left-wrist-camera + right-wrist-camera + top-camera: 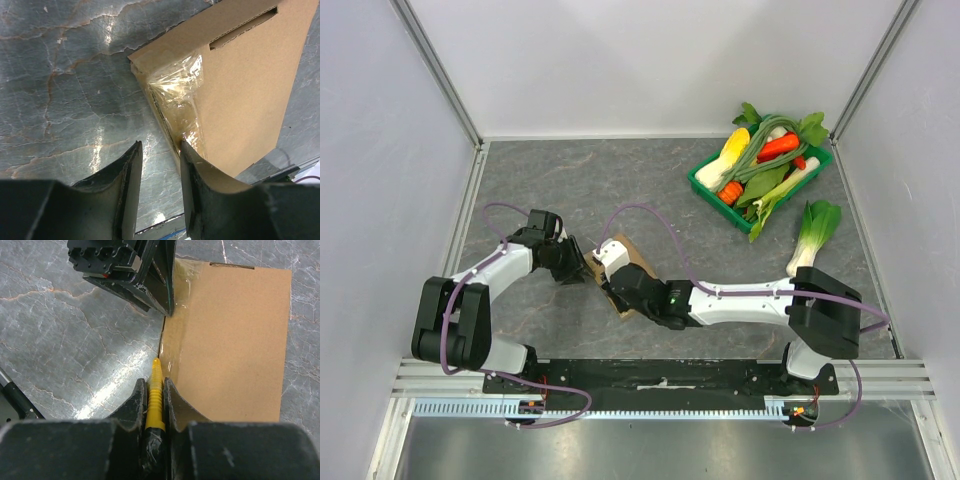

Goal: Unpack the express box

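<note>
Right jaws clamp a yellow tool (155,390) — tip at the express box (230,340) seam — left jaws partly apart beside it.

Grey marbled tabletop (620,180) is stretching out, plain white walls (650,60) are closing it in on three sides, aluminium posts (440,72) are lining the corners, light is glinting off the surface.

I'm running this from afar in a lab test cell: plain white walls (650,60) in aluminium framing (438,70) enclose a grey tabletop (570,180), with a mounting rail (660,372) along its near edge.
</note>
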